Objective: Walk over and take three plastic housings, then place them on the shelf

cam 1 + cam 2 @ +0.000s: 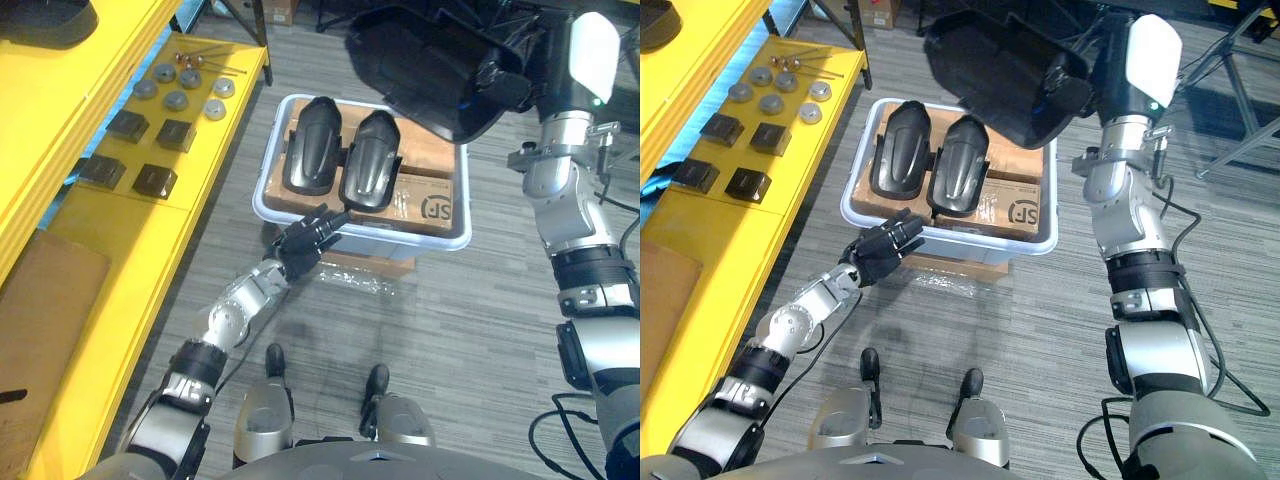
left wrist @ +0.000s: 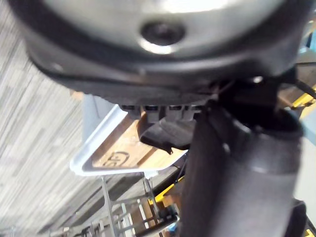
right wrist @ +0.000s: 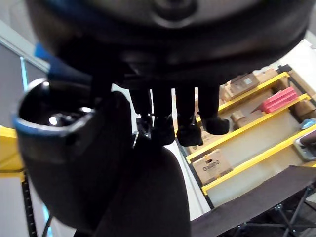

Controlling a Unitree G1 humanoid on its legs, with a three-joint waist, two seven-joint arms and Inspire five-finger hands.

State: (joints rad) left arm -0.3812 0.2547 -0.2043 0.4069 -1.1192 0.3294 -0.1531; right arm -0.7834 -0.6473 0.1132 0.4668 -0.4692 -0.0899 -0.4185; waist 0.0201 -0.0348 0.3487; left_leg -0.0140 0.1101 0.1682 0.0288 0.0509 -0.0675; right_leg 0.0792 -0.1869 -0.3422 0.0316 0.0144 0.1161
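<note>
Left hand, lower centre just right of the yellow shelf: fingers loose and apart, holding nothing, tips at the near rim of the pale bin; inside it, mid-frame, first housing and second housing lie side by side. Right hand, upper right, is clamped on the third housing, raised above the bin.

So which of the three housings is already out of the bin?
The raised housing, gripped in the right hand above the bin; the other two lie side by side inside it.
</note>
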